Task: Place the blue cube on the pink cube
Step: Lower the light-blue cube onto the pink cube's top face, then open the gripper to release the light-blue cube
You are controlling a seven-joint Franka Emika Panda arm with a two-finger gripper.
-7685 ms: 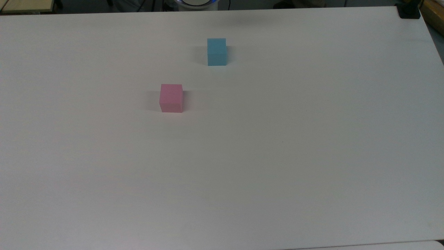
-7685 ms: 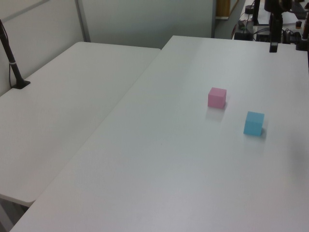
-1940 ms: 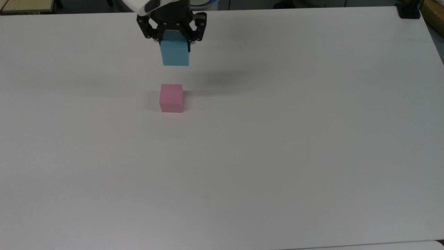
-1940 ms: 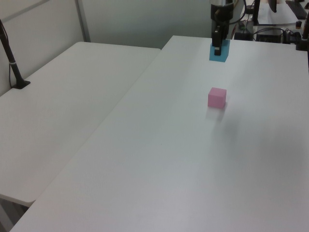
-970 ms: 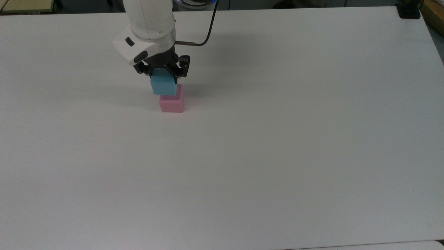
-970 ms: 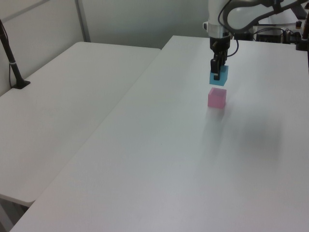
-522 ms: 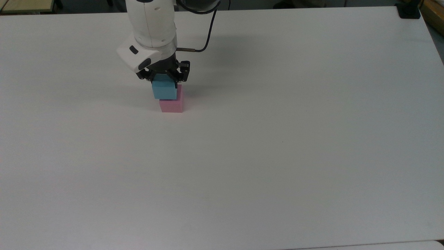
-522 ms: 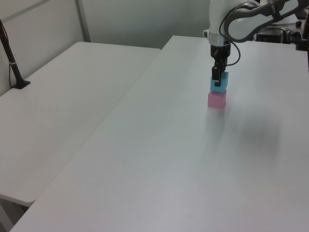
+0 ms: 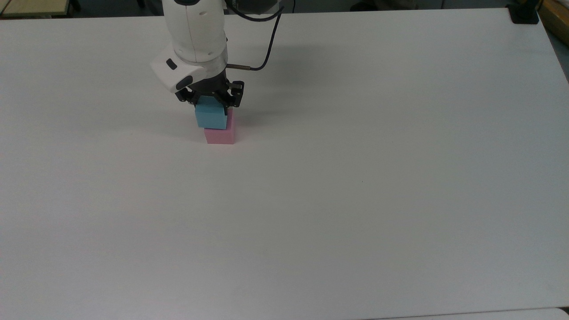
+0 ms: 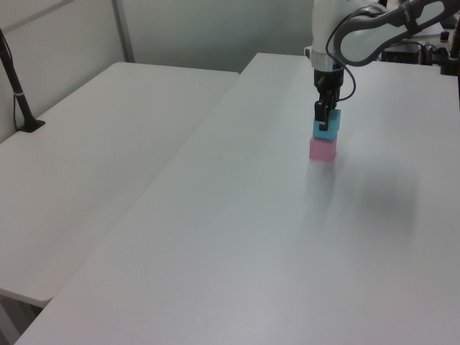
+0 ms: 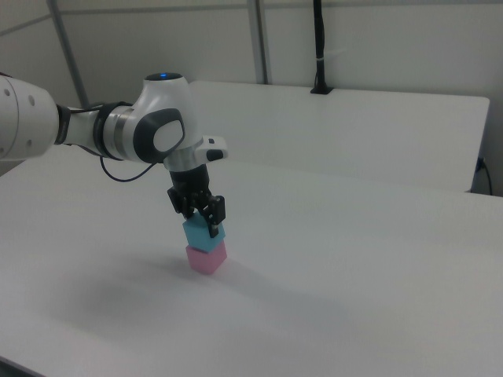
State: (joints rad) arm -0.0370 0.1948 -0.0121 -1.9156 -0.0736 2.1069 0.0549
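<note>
The blue cube (image 9: 211,119) rests on top of the pink cube (image 9: 220,135) in the top view's upper left part of the white table (image 9: 355,200). It sits slightly off toward the top view's left, so a strip of the pink cube's top shows. My gripper (image 9: 211,104) comes straight down from the white arm and is shut on the blue cube, one finger on each side. The left view has the same stack, blue cube (image 10: 327,128) over pink cube (image 10: 323,149), under the gripper (image 10: 323,115). Seen from the right view, the gripper (image 11: 203,222) holds the blue cube (image 11: 201,232) above the pink cube (image 11: 207,258).
A black cable (image 9: 266,49) loops from the arm behind the stack. A black clamp (image 9: 523,15) sits at the top view's far right corner. A second white table (image 10: 86,158) adjoins, with a black post (image 10: 18,93) on it.
Over the last second the gripper lowered the blue cube from just above the pink cube onto its top. In the last half second it barely moved.
</note>
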